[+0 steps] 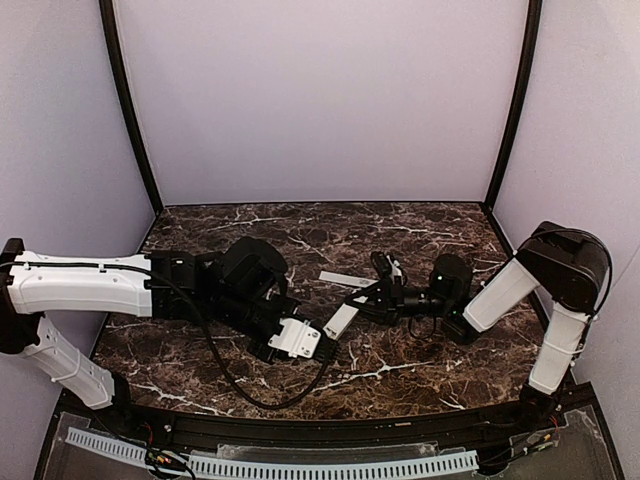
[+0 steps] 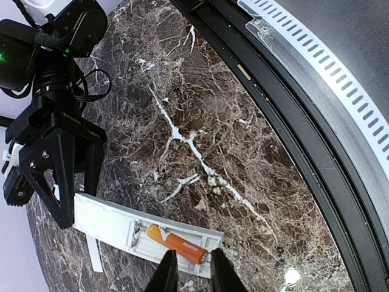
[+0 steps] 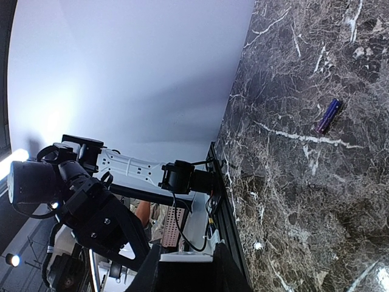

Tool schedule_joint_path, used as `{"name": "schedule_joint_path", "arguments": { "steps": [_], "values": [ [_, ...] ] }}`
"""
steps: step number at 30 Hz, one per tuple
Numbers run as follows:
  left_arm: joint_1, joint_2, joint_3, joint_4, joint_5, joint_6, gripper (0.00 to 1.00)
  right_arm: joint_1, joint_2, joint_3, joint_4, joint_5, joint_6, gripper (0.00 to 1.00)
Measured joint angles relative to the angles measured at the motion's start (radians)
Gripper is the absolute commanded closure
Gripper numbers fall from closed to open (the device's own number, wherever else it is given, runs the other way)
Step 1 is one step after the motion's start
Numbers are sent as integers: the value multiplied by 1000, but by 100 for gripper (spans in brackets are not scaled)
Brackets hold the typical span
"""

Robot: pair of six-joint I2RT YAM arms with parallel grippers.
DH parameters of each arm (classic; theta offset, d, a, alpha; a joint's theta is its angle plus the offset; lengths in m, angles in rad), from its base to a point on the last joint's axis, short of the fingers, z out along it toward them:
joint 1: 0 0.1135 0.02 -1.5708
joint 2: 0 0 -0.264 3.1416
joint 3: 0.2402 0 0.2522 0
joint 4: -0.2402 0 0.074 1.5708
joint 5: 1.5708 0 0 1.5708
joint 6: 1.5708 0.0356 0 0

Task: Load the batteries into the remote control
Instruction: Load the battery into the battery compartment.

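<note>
Orange-red battery (image 2: 176, 242) is only picked up by the left wrist view. It's sat in the recess of the remote control (image 2: 109, 222), with its end right between the narrowly parted fingers of the left gripper (image 2: 191, 271). Whether it's actually pinched can't be told. Farther along, the remote's other end is clamped by the right gripper (image 2: 78, 208). From the right wrist alone, the purple battery (image 3: 328, 115) is seen well beyond that gripper, loose on the marble table (image 3: 285, 201).

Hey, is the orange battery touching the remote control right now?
Touching. The left wrist view shows the orange battery lying inside the open recess of the remote control, with white walls along both sides.
</note>
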State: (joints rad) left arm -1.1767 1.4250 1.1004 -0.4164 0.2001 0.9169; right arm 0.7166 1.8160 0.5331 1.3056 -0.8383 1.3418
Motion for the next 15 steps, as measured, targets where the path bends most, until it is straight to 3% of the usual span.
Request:
{"name": "schedule_joint_path", "arguments": {
  "steps": [15],
  "values": [
    [0,15,-25,0,-23,16,83,10,0,8,0,0,0,100]
  ]
}}
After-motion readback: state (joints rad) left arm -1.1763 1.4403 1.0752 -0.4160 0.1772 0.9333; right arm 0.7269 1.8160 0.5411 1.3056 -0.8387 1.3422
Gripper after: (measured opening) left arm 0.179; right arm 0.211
